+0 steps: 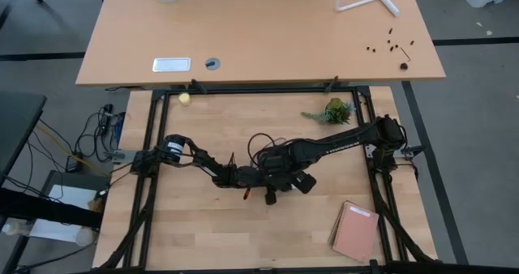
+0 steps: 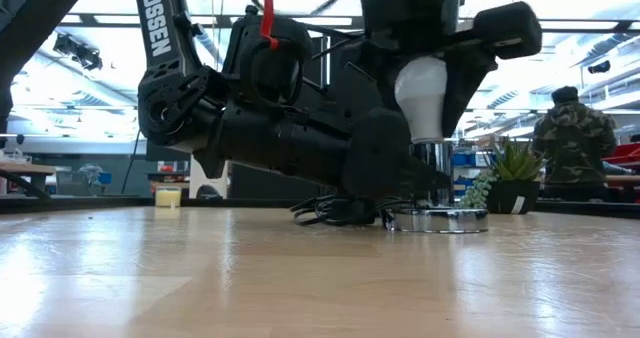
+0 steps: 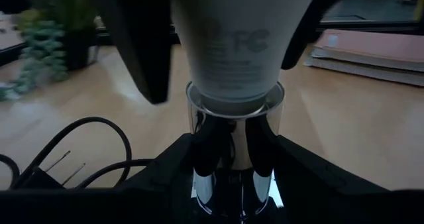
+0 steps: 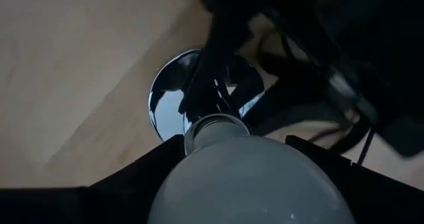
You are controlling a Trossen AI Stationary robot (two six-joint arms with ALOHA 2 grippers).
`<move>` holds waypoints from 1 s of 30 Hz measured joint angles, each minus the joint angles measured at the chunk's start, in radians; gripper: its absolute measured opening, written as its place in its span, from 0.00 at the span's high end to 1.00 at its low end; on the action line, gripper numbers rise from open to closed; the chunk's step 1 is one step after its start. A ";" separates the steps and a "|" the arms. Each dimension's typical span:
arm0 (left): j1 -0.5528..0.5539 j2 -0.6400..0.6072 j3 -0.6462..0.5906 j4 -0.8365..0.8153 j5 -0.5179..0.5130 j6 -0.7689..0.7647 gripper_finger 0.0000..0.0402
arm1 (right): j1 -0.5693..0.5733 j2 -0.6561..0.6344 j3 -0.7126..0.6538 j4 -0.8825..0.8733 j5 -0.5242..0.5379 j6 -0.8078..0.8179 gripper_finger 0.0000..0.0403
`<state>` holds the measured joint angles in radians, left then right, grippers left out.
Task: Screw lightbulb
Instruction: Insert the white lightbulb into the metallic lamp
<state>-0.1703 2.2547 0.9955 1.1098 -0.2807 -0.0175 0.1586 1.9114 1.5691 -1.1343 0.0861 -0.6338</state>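
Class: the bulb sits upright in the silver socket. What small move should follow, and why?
Probably the right gripper should twist the lightbulb further: it grips the bulb, whose base sits in the socket, while the left gripper braces the socket.
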 joint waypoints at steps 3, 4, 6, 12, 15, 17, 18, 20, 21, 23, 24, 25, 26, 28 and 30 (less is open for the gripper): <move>0.000 0.000 0.000 -0.001 0.052 0.022 0.55 | 0.017 0.000 0.000 0.014 -0.014 -0.051 0.34; 0.000 0.000 0.000 -0.001 0.068 0.030 0.55 | 0.023 0.000 0.000 0.015 -0.014 -0.073 0.34; 0.000 0.000 0.000 -0.001 0.087 0.035 0.55 | 0.036 0.000 -0.003 0.025 -0.013 -0.099 0.34; -0.001 0.000 0.000 -0.001 0.094 0.034 0.55 | 0.031 0.000 -0.005 0.025 -0.030 -0.018 0.34; -0.001 0.000 0.000 -0.001 0.092 0.030 0.55 | 0.023 0.000 -0.005 0.031 -0.046 0.079 0.34; -0.002 0.000 0.000 -0.001 0.086 0.016 0.55 | 0.017 0.000 -0.005 0.035 -0.044 0.148 0.34; -0.002 0.000 0.000 -0.001 0.081 0.011 0.55 | 0.013 0.000 -0.006 0.037 -0.042 0.197 0.34; -0.002 0.000 0.000 -0.001 0.072 0.007 0.55 | 0.005 0.000 -0.006 0.042 -0.042 0.306 0.34; -0.003 0.000 0.000 -0.001 0.069 0.005 0.55 | 0.003 0.000 -0.006 0.042 -0.042 0.361 0.34; -0.003 0.000 0.000 -0.001 0.068 0.003 0.55 | 0.003 0.000 -0.006 0.042 -0.040 0.451 0.34; -0.003 0.000 0.000 -0.001 0.068 0.003 0.55 | 0.003 0.000 -0.006 0.041 -0.037 0.488 0.34; -0.003 0.000 0.000 -0.001 0.068 0.003 0.55 | 0.003 0.000 -0.006 0.041 -0.035 0.527 0.34; -0.003 0.000 0.000 -0.002 0.067 0.003 0.55 | 0.004 0.000 -0.006 0.041 -0.034 0.568 0.34; -0.003 0.000 0.000 -0.004 0.067 0.003 0.55 | 0.005 0.000 -0.006 0.041 -0.030 0.642 0.34; -0.003 0.000 0.001 -0.005 0.066 -0.005 0.55 | 0.013 0.000 -0.006 0.040 -0.023 0.707 0.34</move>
<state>-0.1730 2.2543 0.9962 1.1043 -0.2146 -0.0226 0.1713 1.9114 1.5631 -1.0946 0.0626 0.0736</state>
